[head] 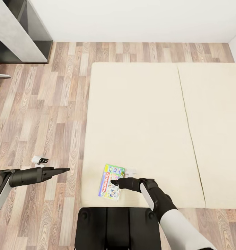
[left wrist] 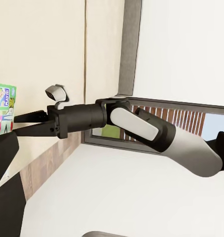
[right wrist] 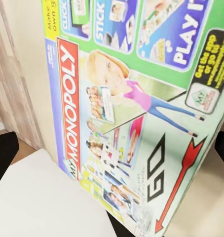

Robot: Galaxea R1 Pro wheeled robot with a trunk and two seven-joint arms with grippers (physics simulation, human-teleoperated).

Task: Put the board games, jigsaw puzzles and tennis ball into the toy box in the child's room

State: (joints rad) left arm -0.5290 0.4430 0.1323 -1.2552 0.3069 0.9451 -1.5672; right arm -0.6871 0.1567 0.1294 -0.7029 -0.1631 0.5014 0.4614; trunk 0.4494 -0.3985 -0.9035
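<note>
Black trunk housing [head: 118, 227] sits nearest, hard against the bed's [head: 145, 114] near edge. Just beyond it the Monopoly board game [head: 112, 182] lies flat on the beige cover, close to the bed's near-left corner. The right hand [head: 115, 182] is down at the box's right edge; whether it has closed on the box I cannot tell, since the fingers merge with the print. The left hand [head: 64, 169] hovers over the wood floor [head: 45, 114] left of the bed, fingers wide apart and carrying nothing.

Risk, as I judge it: a thin flat box on a soft cover may slide ahead of the fingers, or tip off the near edge if nudged.

Open mattress lies far and right of the box; the desk [head: 14, 29] stands at far left, well apart.
</note>
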